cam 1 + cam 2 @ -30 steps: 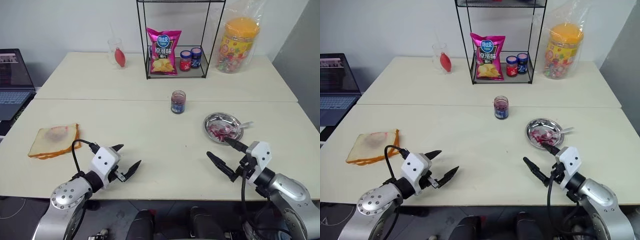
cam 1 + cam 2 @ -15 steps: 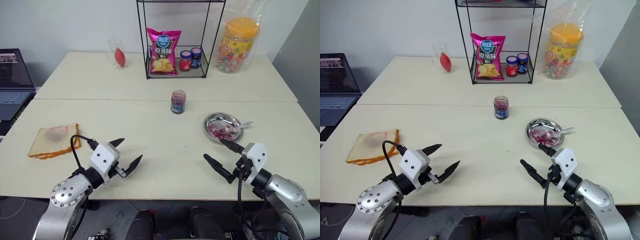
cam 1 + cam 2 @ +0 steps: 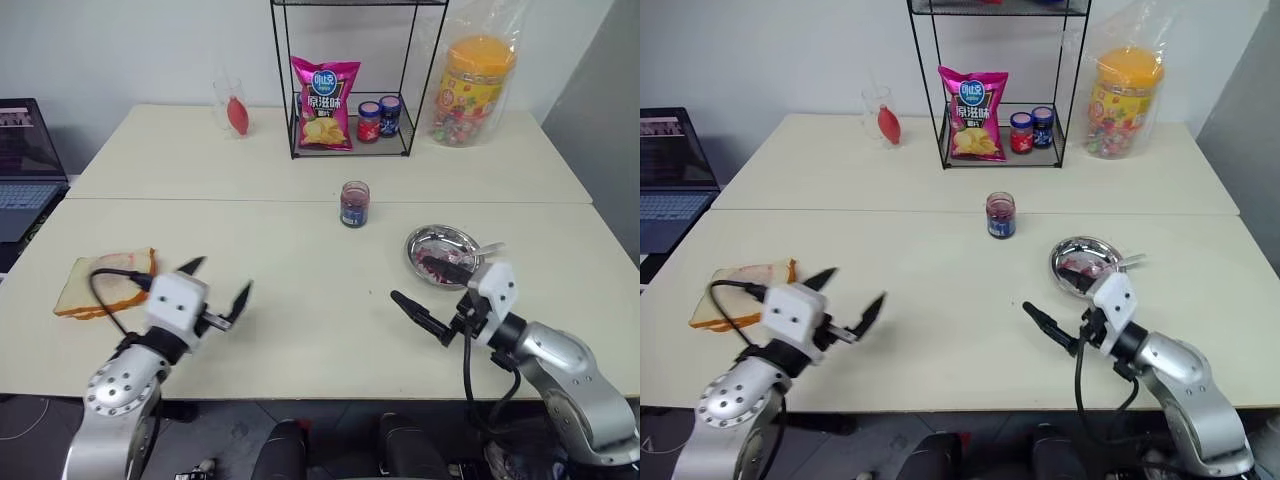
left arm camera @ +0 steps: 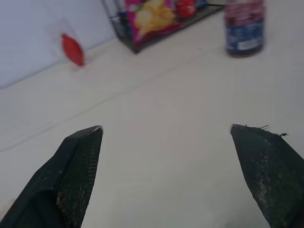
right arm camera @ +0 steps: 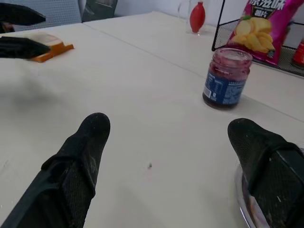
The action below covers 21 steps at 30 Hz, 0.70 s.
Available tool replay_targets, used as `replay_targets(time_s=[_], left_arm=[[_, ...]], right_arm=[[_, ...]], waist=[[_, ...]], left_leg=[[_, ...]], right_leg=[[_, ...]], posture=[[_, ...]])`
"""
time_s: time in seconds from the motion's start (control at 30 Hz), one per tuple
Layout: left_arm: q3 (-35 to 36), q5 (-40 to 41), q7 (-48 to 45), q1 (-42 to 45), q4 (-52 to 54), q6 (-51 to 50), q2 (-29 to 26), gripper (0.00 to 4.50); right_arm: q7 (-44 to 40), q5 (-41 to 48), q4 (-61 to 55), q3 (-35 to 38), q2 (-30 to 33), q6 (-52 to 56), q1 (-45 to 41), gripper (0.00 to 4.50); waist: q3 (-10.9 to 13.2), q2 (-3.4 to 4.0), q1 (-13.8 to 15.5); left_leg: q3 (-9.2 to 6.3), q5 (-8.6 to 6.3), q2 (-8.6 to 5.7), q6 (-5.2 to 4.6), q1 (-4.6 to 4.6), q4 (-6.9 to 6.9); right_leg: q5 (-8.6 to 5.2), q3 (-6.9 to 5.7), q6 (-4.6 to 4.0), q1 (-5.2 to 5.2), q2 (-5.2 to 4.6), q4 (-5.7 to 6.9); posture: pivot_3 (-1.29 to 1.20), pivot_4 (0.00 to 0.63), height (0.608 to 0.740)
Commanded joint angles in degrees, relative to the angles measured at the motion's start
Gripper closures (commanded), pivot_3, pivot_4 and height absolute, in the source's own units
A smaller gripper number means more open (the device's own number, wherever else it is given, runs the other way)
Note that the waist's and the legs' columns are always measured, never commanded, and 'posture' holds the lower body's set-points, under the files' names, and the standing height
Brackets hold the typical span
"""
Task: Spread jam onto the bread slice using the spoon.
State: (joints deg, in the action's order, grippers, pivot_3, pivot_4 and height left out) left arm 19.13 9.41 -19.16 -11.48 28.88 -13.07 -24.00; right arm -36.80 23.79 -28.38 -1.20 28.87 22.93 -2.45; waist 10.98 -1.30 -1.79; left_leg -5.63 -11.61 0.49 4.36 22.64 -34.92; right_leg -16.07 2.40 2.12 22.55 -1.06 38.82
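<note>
Both my hands are empty and spread wide: my left gripper (image 3: 216,293) hangs over the near left of the table (image 3: 300,250) with its two black fingers well apart, and my right gripper (image 3: 432,292) hovers over the near right, equally splayed, with one finger at the edge of the shiny round metal dish (image 3: 444,253). The spoon (image 3: 478,252) lies in that dish, its bowl among red smears and its thin handle poking over the far right rim. I judge it light, stiff and slick, smeared with jam where it sits in the dish, so I would pinch the clean handle end where it overhangs the rim, across its flat sides. The jam (image 5: 227,76) sits in a small clear glass jar with a blue label, upright in the middle of the table, well apart from both hands; the glass looks hard and smooth. The bread slice (image 3: 100,283) lies at the left edge, just beyond my left gripper, soft and easy to tear or drag, so I reckon the spoon should press lightly
</note>
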Motion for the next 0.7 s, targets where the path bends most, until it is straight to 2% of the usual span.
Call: replay_targets(time_s=[0.03,0.2,0.4,0.5,0.6,0.7], left_arm=[[9.6,2.8,7.1,-0.1,2.7,-3.1,3.1,0.0],[21.5,8.5,13.3,-0.4,-0.5,-8.7,5.8,0.0],[32.4,20.8,16.4,5.5,-9.8,-16.8,3.4,0.0],[34.2,23.9,16.6,8.5,-14.2,-20.3,0.5,0.0],[33.7,24.4,16.8,10.0,-17.4,-22.3,-1.7,0.0],[34.0,27.0,17.3,13.3,-22.1,-25.0,-3.1,0.0]], right_arm=[[-1.9,2.2,0.6,-1.8,-0.4,2.7,-5.9,0.1],[-5.0,3.5,3.2,-4.9,-0.8,5.4,-14.5,0.1],[-11.6,4.3,4.0,-12.3,0.5,12.2,-25.4,0.1],[-13.8,6.9,4.8,-13.7,-0.1,16.7,-30.7,0.1],[-14.2,5.6,5.7,-14.5,0.1,16.8,-31.9,0.1],[-14.3,4.1,6.2,-15.3,-0.1,15.8,-32.4,0.1]], waist=[[0.0,-0.01,0.0],[0.0,-0.14,-0.1],[-0.1,-0.22,0.2],[0.0,-0.33,0.1],[-0.2,-0.71,0.1],[-0.2,-0.71,0.1]], left_leg=[[-0.01,0.0,-0.01,0.0,0.01,0.0],[-0.09,-0.01,-0.03,0.01,0.04,0.01],[-0.21,-0.01,-0.04,0.02,0.04,-0.01],[-0.24,0.0,-0.02,0.03,0.01,-0.06],[-0.36,0.01,-0.02,0.05,-0.01,-0.07],[-0.35,-0.05,-0.03,0.13,0.01,-0.04]], right_leg=[[0.02,0.0,0.03,0.0,0.0,0.0],[0.21,-0.07,0.31,0.01,0.0,-0.02],[0.21,-0.18,0.29,-0.04,0.01,-0.01],[0.17,-0.24,0.09,-0.06,0.02,0.0],[0.14,-0.32,-0.01,-0.15,0.04,-0.02],[0.25,-0.32,0.17,-0.18,0.02,-0.17]], posture=[[0.0,0.15,0.74],[0.0,0.15,0.74],[0.0,0.15,0.74],[0.0,0.15,0.74],[0.0,0.15,0.74],[0.0,0.15,0.74]])
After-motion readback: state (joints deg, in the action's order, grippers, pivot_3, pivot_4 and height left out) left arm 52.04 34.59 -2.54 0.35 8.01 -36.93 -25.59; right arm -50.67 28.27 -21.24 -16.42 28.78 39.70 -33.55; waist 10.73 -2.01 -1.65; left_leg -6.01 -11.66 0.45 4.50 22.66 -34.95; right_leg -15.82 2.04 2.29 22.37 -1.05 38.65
